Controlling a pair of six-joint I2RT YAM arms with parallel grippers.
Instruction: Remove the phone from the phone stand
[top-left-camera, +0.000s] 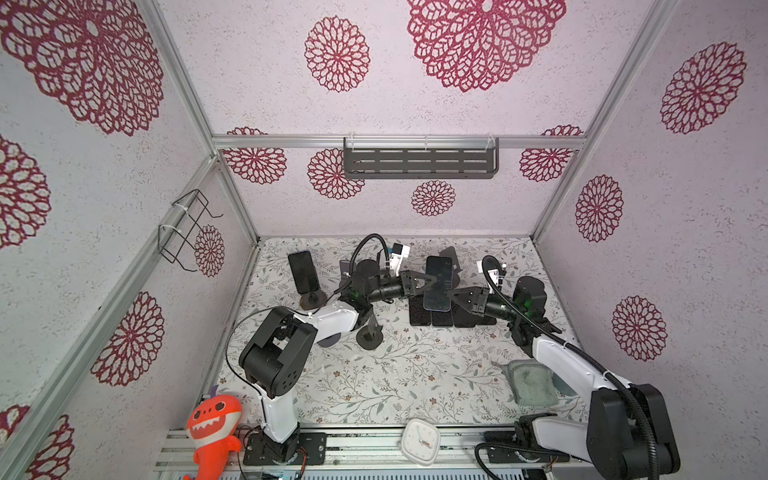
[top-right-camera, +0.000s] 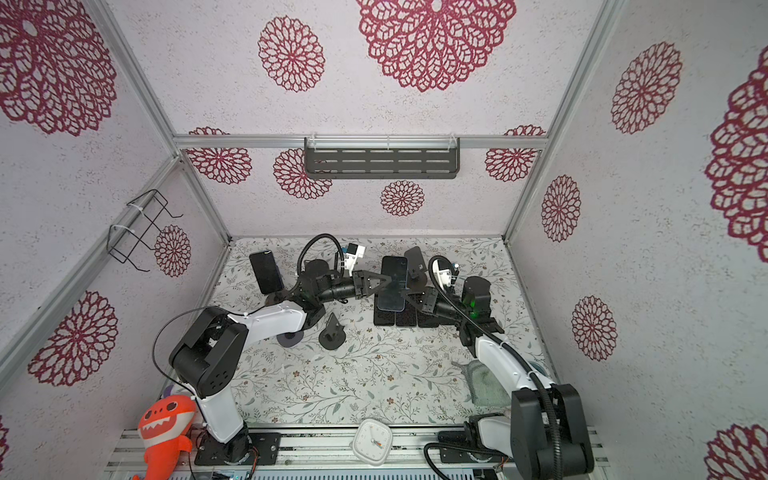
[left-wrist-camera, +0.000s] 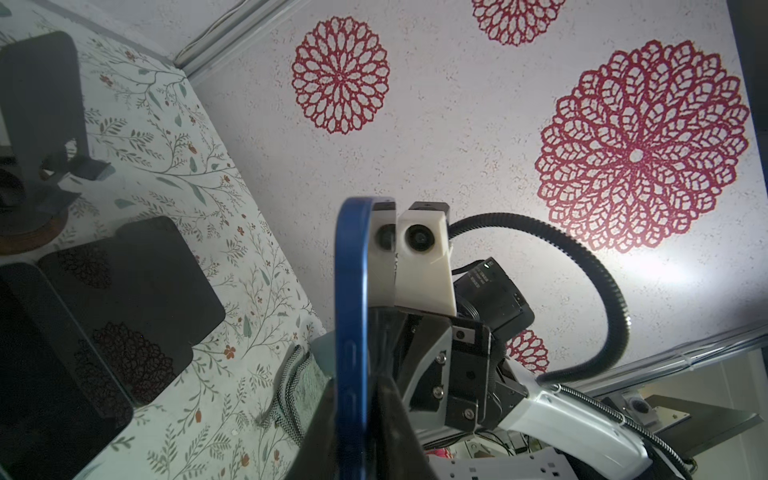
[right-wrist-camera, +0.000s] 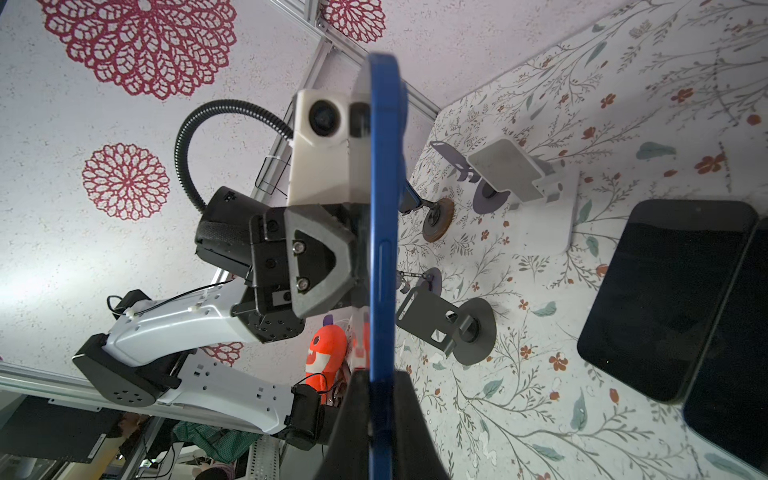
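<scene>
A blue-edged phone (top-left-camera: 437, 286) (top-right-camera: 392, 286) hangs in the air above the table, held from both sides. My left gripper (top-left-camera: 428, 283) (left-wrist-camera: 353, 388) is shut on one long edge of the phone (left-wrist-camera: 351, 291). My right gripper (top-left-camera: 452, 296) (right-wrist-camera: 380, 388) is shut on the opposite edge of the phone (right-wrist-camera: 384, 208). An empty dark phone stand (top-left-camera: 451, 258) (top-right-camera: 415, 264) (left-wrist-camera: 41, 124) stands just behind the phone, apart from it.
Several dark phones (top-left-camera: 453, 318) lie flat on the table under the held one. Another phone (top-left-camera: 303, 272) leans on a stand at the back left. An empty stand (top-left-camera: 370, 334) sits mid-table. A green cloth (top-left-camera: 532, 382), a white clock (top-left-camera: 419, 440) and an orange plush (top-left-camera: 212, 424) lie nearer the front.
</scene>
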